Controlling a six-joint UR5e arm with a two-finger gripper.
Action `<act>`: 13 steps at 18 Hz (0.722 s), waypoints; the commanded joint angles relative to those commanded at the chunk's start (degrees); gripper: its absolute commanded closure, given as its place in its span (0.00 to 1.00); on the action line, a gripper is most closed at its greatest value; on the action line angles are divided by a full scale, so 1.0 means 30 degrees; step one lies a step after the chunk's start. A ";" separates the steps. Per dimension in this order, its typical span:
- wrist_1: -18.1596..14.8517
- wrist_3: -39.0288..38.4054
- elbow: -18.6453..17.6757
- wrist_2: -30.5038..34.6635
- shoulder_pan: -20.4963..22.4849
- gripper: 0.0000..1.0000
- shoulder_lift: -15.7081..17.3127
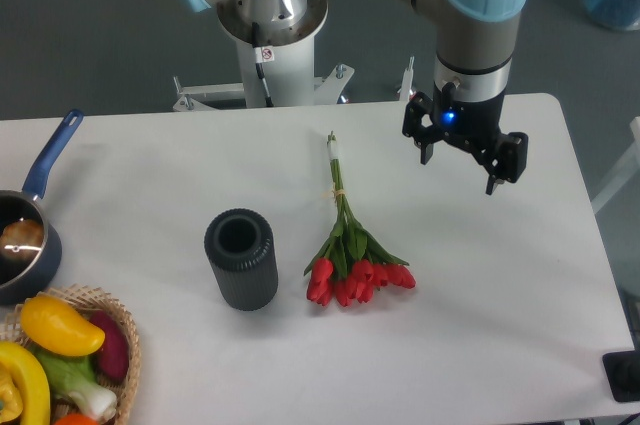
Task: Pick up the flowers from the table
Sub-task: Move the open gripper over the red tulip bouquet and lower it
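Here the flowers (347, 255) lie flat on the white counter (500, 285), close to its middle. The red heads point toward the front edge, and the long thin green stems run back toward the robot's base (270, 35). A pale tie goes around the stems partway up. The gripper (462, 159) hangs in the air over the back right part of the counter, to the right of the stem tips and apart from them. Its two dark fingers (493, 177) point down and stand wide apart, with nothing between them. A small blue light glows on the wrist above them. Just left of the flower heads stands a dark round cup (241, 257) with ridged sides, upright, its open mouth facing up; it does not touch the flowers. At the left edge sits a pot (22, 235) with a blue handle and something brownish inside. In the front left corner is a wicker basket (125, 345) holding yellow, red and green vegetables (60, 327). Both are well apart from the flowers.
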 joint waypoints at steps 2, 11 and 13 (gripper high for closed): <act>0.0000 -0.0058 0.0000 0.0059 -0.0029 0.00 0.0000; 0.5530 -0.1492 -0.4242 -0.0645 -0.0263 0.00 0.0937; 0.5595 -0.3066 -0.4366 -0.0674 -0.0555 0.00 0.0967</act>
